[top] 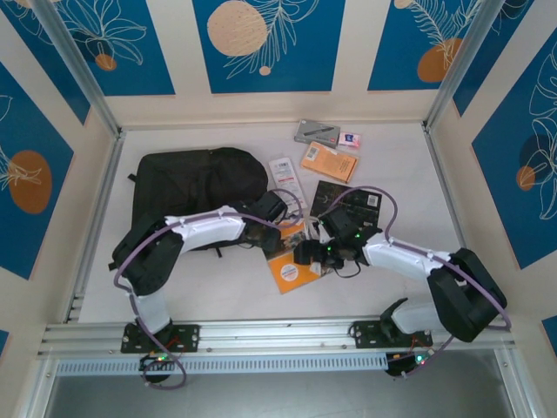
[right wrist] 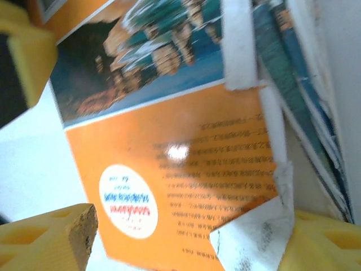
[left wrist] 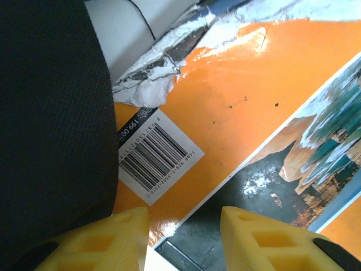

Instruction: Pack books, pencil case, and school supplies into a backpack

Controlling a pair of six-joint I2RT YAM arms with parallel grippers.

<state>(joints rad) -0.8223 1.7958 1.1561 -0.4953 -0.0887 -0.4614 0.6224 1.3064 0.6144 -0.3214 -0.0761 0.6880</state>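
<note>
Your orange book (top: 291, 270) lies just right of the backpack (top: 196, 183). The right gripper (right wrist: 192, 226) straddles its corner, jaws wide. The left gripper (left wrist: 183, 217) is half-open, empty.

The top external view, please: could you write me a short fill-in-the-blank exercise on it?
The backpack has ___ fabric. Just left of the eraser lies the grey ___. The book closest to the near edge of the table has an ___ cover.
Missing words: black; pencil case; orange.
</note>
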